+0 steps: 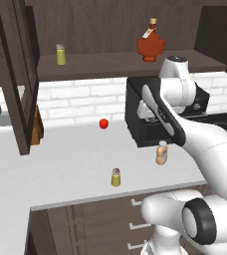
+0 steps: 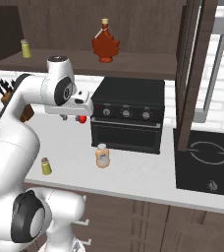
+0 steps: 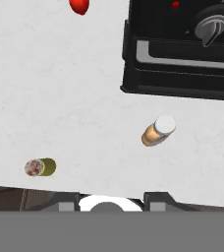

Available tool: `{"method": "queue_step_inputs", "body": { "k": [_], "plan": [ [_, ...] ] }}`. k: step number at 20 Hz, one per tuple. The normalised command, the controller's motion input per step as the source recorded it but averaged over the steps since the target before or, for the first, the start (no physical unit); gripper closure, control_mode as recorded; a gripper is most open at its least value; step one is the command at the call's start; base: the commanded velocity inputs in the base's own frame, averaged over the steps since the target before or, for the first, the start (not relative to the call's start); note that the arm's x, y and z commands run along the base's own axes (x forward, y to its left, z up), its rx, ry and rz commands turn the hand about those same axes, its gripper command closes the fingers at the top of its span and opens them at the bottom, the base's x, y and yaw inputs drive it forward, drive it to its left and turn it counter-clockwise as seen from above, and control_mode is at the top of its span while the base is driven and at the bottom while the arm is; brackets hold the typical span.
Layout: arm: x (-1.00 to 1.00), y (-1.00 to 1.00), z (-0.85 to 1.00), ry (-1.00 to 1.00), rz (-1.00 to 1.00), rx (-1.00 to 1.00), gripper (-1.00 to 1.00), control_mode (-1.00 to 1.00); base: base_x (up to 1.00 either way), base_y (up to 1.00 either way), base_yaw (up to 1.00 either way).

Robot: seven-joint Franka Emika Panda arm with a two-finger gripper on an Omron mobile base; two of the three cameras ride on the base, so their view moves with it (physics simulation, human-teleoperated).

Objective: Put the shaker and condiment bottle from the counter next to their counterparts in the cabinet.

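Nearby, black toaster oven [image 2: 127, 114] just behind condiment bottle [image 2: 102, 156], red tomato [image 1: 103, 123] apart.

Low in the left base view, the shaker [image 1: 115, 178] is yellow-olive with a speckled grey-brown cap; right of it, the bottle [image 1: 161, 154] is orange-tan, capped whitish. The worktop [image 1: 65, 159] is pale grey-white. Top right, the leaf bottle [image 1: 151, 46] is dark red; the oven [image 1: 140, 127] is black.

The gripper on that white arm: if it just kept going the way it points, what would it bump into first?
Probably the bare pale grey-white countertop, between the small yellow-olive shaker and the slim orange-tan bottle; depth is uncertain.
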Motion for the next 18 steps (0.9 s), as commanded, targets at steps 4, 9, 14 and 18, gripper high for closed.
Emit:
{"method": "queue_step_inputs", "body": {
  "k": [4, 9, 14, 18],
  "plan": [
    [-0.16, 0.0, 0.0, -0.03, 0.0, 0.0, -1.0, -1.0, 0.0, 0.0, 0.0],
    [-0.16, 0.0, 0.0, -0.04, 0.0, 0.0, -1.0, -1.0, 0.0, 0.0, 0.0],
    [-0.75, 0.2, 0.0, -0.28, -0.07, -0.03, -1.0, -1.0, 0.0, 0.0, 0.0],
    [-0.76, 0.61, -0.11, -0.25, -0.19, -0.1, -1.0, -1.0, 0.0, 0.0, 0.0]
  ]
}}
